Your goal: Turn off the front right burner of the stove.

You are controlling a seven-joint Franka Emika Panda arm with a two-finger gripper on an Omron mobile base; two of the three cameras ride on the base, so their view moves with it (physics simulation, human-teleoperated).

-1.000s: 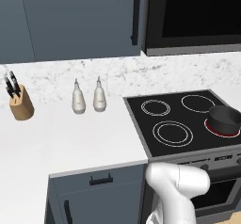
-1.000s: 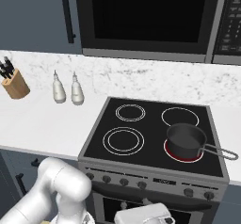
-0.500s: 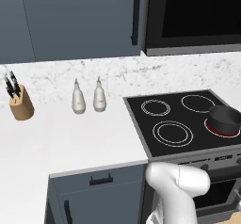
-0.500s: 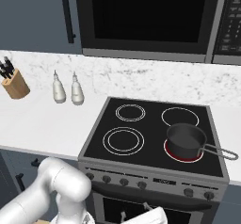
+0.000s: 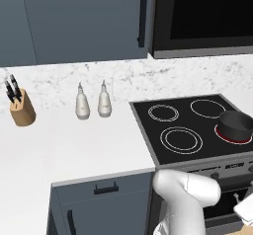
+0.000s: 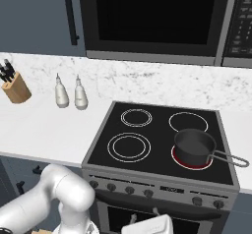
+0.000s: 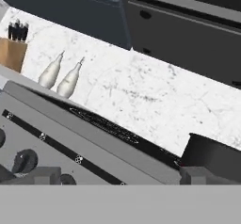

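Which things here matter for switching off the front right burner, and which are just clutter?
For the job:
front right burner, glowing red
stove
knob row
black pot, sitting on that burner
gripper, open, facing the knobs

Lying about:
knife block
two white shakers
microwave

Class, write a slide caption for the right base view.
Black pot sits on the glowing front right burner of the stove.

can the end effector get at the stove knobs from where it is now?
Probably yes. The open end effector sits low before the stove front, knobs just ahead, nothing between.
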